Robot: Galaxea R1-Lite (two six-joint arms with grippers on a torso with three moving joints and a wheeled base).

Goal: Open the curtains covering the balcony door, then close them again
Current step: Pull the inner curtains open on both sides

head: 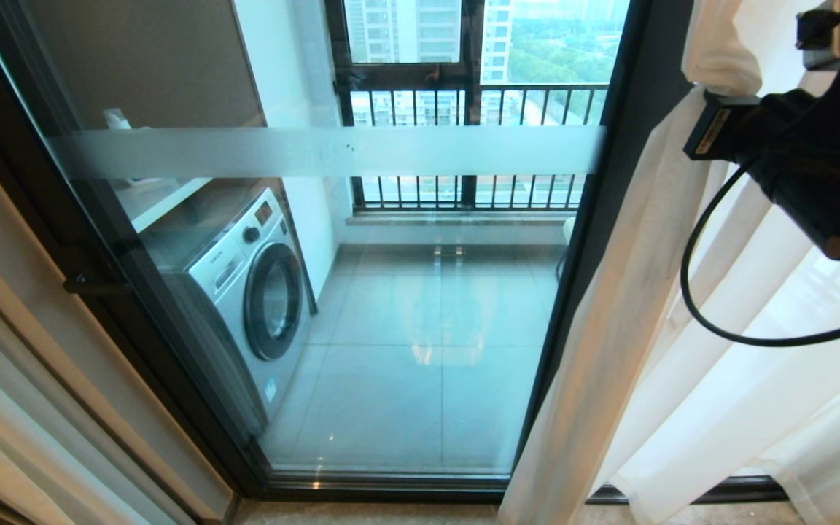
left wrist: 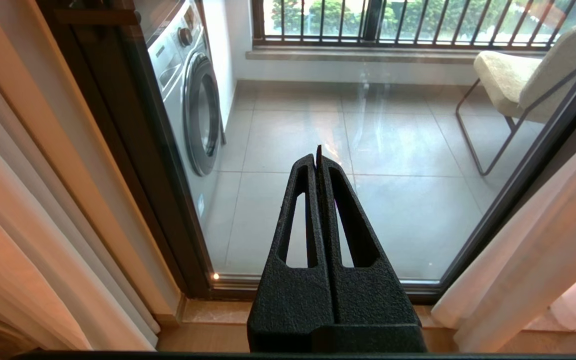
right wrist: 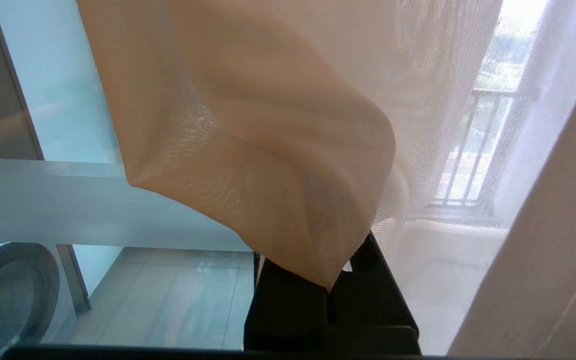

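Right gripper [right wrist: 329, 290], jaws clamped on a pinched fold of the sheer curtains [head: 653, 350], holds them beside the uncovered balcony door [head: 391, 306]; such light, limp, slippery fabric probably handles best gripped at the hemmed edge, left gripper [left wrist: 318, 155] idle, shut.

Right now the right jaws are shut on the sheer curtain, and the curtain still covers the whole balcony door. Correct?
Not quite. The right gripper is shut on the sheer curtain, but the head view shows it bunched to the right, leaving the balcony door glass uncovered.
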